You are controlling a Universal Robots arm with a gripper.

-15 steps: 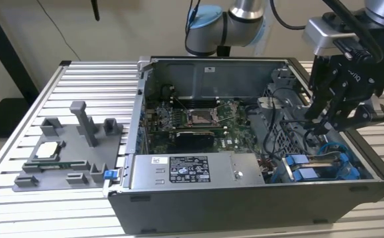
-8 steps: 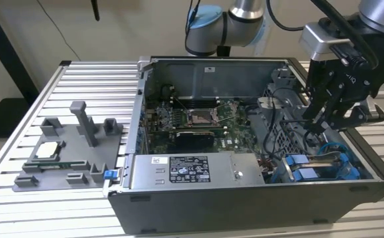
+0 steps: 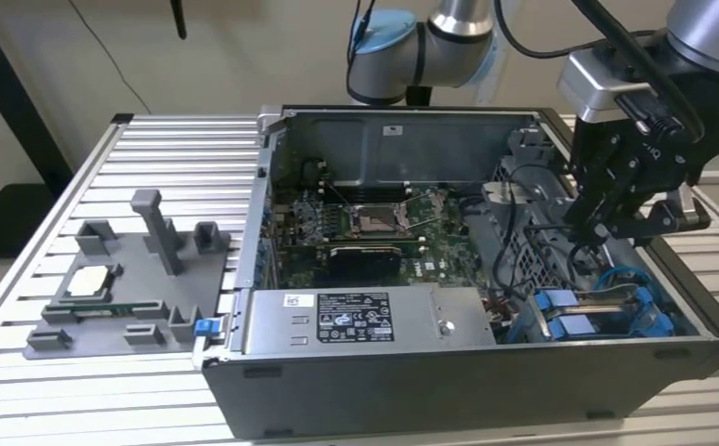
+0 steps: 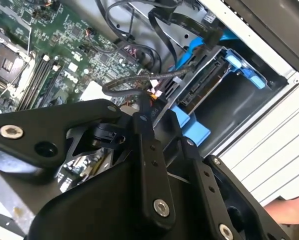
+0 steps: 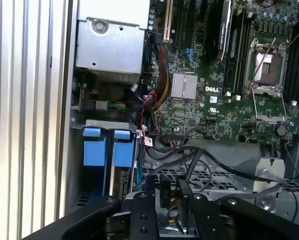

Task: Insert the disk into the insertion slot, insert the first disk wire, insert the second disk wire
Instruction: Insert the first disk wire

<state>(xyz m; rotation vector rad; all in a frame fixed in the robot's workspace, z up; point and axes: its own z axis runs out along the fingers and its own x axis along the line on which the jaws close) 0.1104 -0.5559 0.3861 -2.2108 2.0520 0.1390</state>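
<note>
We find the disk (image 4: 203, 86) already seated in the slot (image 3: 607, 311) at the case (image 3: 459, 390) corner, with the pincer (image 3: 586, 232) just beside it, open by a black wire plug (image 5: 166, 185), presumably to reach the disk's connectors.

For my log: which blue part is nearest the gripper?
The blue drive-bay tabs, beneath the open gripper; the small blue clip sits outside the case.

The claw (image 5: 165, 202) is open by a black wire connector (image 5: 166, 186) near the insertion slot (image 5: 93, 150).
</note>
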